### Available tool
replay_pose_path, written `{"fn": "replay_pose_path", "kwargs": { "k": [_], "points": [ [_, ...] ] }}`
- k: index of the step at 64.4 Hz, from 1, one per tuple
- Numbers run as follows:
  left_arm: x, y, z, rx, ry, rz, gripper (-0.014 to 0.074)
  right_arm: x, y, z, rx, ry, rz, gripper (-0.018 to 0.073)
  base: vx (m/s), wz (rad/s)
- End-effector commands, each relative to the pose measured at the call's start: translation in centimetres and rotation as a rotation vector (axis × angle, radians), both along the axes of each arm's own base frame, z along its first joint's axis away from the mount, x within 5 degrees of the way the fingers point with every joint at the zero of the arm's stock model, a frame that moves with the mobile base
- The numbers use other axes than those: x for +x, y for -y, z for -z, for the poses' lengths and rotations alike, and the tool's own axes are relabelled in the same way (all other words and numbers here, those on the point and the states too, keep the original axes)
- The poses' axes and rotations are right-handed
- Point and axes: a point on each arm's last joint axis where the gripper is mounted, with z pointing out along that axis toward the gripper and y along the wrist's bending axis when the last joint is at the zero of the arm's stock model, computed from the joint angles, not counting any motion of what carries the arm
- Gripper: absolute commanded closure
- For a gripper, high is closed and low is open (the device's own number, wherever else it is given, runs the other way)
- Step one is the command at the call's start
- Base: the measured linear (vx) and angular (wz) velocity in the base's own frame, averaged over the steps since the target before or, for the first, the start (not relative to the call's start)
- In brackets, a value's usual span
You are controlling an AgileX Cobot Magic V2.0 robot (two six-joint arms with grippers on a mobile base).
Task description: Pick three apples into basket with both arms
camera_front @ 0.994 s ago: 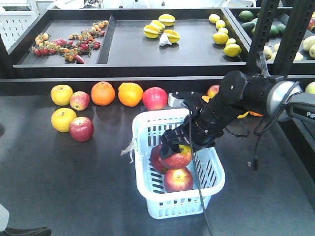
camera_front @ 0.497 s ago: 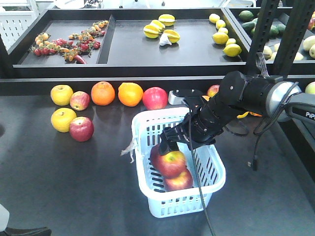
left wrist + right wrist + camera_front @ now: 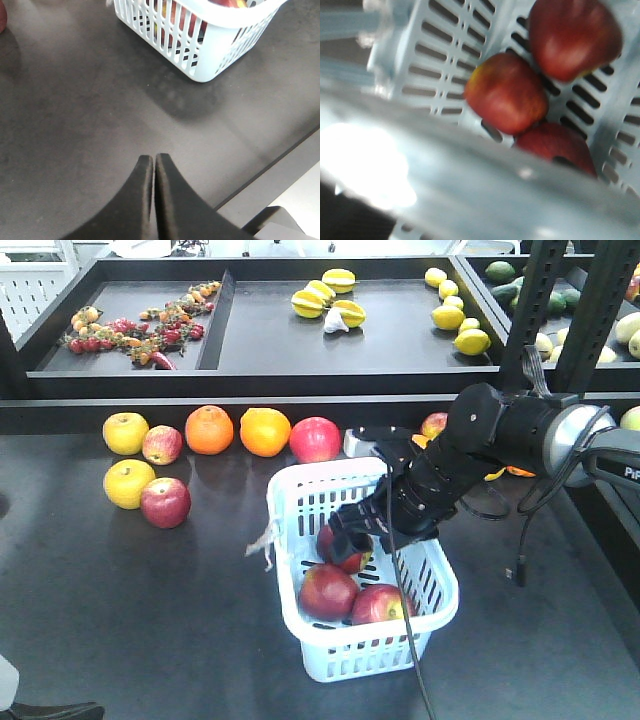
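Red apples, three of them (image 3: 328, 591) (image 3: 381, 604) (image 3: 345, 548), lie inside the pale basket (image 3: 300, 490) on the dark table (image 3: 130, 610), two toward the front wall and one behind them under the right hand (image 3: 352, 537). That hand hangs low within the basket rim, just over the rear apple; its fingers are apart. The left hand (image 3: 152, 190) has its fingers pressed together, holding nothing, well clear of the basket. The risk I judge greatest: lifting out carelessly, the right hand could catch the rim or a handle and drag or tip the light basket, spilling fruit.
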Motion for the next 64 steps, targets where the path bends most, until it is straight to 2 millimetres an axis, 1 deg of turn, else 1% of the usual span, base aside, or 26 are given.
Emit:
{"fn": "replay_pose_path", "kwargs": {
  "k": [1,10,15,16,19,25,28,33,39,44,48,55,56,59,60,64],
  "points": [
    [0.6,0.2,-1.2,-0.047,0.065,-0.030,0.0603,-0.5,0.2,-3.5,0.041,0.072,-0.003,0.0093,0.00,0.00],
    [0.6,0.2,-1.2,-0.047,0.065,-0.030,0.0603,-1.3,0.4,-5.3,0.048,0.089,-0.019,0.0244,0.00,0.00],
    [0.6,0.2,-1.2,-0.047,0.065,-0.030,0.0603,-1.9,0.7,-6.4,0.043,0.100,-0.034,0.0363,0.00,0.00],
    [0.6,0.2,-1.2,-0.047,0.065,-0.030,0.0603,-2.0,0.7,-6.4,0.041,0.101,-0.037,0.0374,0.00,0.00],
    [0.6,0.2,-1.2,-0.047,0.065,-0.030,0.0603,-2.4,0.9,-7.1,0.039,0.111,-0.049,0.0453,0.00,0.00],
    [0.6,0.2,-1.2,-0.047,0.065,-0.030,0.0603,-3.3,1.2,-8.7,0.041,0.138,-0.084,0.0574,0.00,0.00],
    [0.6,0.2,-1.2,-0.047,0.065,-0.030,0.0603,-3.8,1.3,-9.4,0.044,0.151,-0.098,0.0573,0.00,0.00],
    [0.6,0.2,-1.2,-0.047,0.064,-0.030,0.0603,-4.9,1.6,-11.2,0.058,0.188,-0.125,0.0568,0.00,0.00],
    [0.6,0.2,-1.1,-0.046,0.063,-0.030,0.0603,-6.7,2.1,-13.5,0.082,0.260,-0.156,0.0566,0.00,0.00],
    [0.6,0.2,-1.1,-0.046,0.063,-0.030,0.0603,-9.2,2.9,-14.9,0.111,0.346,-0.169,0.0564,0.00,0.00],
    [0.6,0.2,-1.1,-0.046,0.061,-0.029,0.0603,-11.4,3.7,-15.5,0.135,0.429,-0.172,0.0563,0.00,0.00],
    [0.6,0.2,-1.1,-0.046,0.061,-0.029,0.0603,-15.5,5.3,-15.1,0.168,0.547,-0.157,0.0563,0.00,0.00],
    [0.6,0.2,-1.1,-0.046,0.061,-0.029,0.0603,-16.4,5.6,-14.9,0.171,0.563,-0.154,0.0563,0.00,0.00],
    [0.6,0.2,-1.1,-0.046,0.061,-0.029,0.0603,-18.0,6.4,-14.3,0.174,0.615,-0.132,0.0563,0.00,0.00],
    [0.6,0.2,-1.1,-0.046,0.061,-0.029,0.0603,-18.6,6.7,-13.6,0.169,0.617,-0.127,0.0563,0.00,0.00],
    [0.6,0.2,-1.1,-0.046,0.061,-0.029,0.0603,-21.1,8.0,-12.5,0.171,0.698,-0.077,0.0563,0.00,0.00]
  ]
}}
